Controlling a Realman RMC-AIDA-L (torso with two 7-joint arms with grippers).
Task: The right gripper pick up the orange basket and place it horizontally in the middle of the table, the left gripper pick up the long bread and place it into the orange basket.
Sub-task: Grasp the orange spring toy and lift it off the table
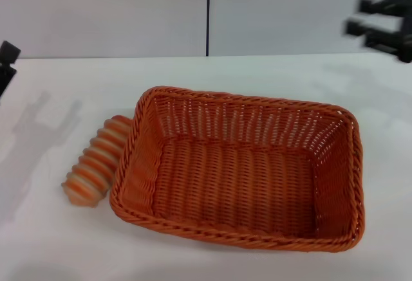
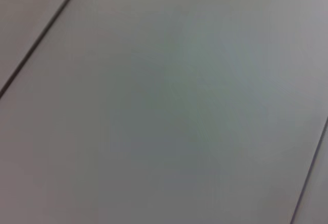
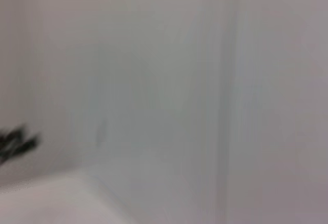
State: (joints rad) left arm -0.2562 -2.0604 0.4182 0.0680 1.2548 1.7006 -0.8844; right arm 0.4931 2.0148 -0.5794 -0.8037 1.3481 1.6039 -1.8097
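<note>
The orange basket lies on the white table in the head view, long side across, and nothing is inside it. The long bread, striped orange and cream, lies on the table against the basket's left outer wall. My right gripper hovers high at the back right, well clear of the basket, open and holding nothing. Only a black piece of my left gripper shows at the far left edge, behind and left of the bread. Neither wrist view shows the basket or the bread.
A grey wall with a dark vertical seam stands behind the table. The wrist views show mostly blurred wall panels. A small dark shape sits far off in the right wrist view.
</note>
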